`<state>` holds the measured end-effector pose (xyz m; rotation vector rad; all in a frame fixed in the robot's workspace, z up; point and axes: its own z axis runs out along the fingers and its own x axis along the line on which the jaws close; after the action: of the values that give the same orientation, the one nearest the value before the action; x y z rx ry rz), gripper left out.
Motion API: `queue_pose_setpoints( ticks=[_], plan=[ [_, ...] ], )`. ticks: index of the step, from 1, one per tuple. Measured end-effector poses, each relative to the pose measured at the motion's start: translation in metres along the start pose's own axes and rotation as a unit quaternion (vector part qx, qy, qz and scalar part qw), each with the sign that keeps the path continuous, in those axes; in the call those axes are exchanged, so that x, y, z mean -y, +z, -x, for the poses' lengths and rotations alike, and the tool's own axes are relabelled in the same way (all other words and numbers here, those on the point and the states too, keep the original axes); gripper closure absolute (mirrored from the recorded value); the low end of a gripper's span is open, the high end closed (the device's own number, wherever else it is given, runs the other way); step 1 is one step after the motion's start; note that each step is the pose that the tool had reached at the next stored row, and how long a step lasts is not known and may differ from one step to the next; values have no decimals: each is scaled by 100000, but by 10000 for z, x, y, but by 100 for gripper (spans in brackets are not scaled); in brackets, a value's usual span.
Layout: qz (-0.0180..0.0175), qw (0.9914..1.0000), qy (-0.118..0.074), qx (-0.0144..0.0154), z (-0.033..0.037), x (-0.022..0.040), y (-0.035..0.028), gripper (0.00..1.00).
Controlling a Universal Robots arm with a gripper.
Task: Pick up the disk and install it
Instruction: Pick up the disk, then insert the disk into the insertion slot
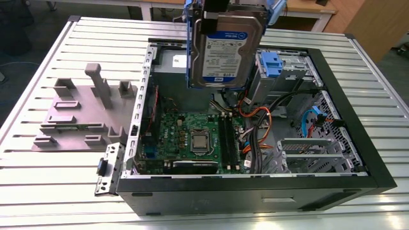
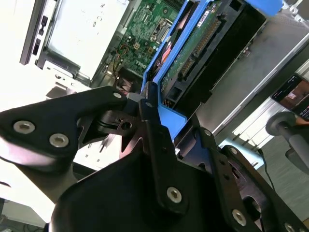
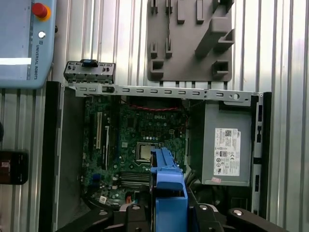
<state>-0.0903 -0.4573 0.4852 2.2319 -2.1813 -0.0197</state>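
The jaws were closed on the disk (image 1: pixel 227 48), gripping it by the blue carrier rail (image 2: pixel 166 67) that framed it. In the second wrist view a black finger (image 2: pixel 157 140) pressed against that rail, and the drive's green circuit-board side ran away from the jaws. The disk hung upright from the jaws, off the desk (image 1: pixel 51 191), with its white-and-blue label facing the exterior view.

Directly under the jaws lay the open computer case (image 1: pixel 377 139). Its motherboard (image 1: pixel 191 134) and processor (image 1: pixel 200 142) were exposed below the disk's lower edge. In the first wrist view the blue rail (image 3: pixel 168 188) stuck out from between the jaws over the motherboard (image 3: pixel 130 140), and the grey power-supply box (image 3: pixel 227 145) sat inside the case just to one side of the jaws.

A small blue latch piece (image 1: pixel 269 64) stood upright in the case, beside the hanging disk. Outside the case and well away from the jaws, a grey fixture block (image 1: pixel 83 110) rested on the slatted metal desk. A pale control unit with a red button (image 3: pixel 39 9) lay further off.
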Motion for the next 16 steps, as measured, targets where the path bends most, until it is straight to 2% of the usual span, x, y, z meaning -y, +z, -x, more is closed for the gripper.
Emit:
queue_pose_setpoints(
  ticks=[7,9,14,16],
  plan=[
    [2,100000,6,-4,0,13,0,64],
    [3,100000,2,-6,-4,40,-1,64],
    [0,100000,4,-5,-13,40,-1,64],
    [1,100000,3,-3,-39,39,4,64]
  ],
)
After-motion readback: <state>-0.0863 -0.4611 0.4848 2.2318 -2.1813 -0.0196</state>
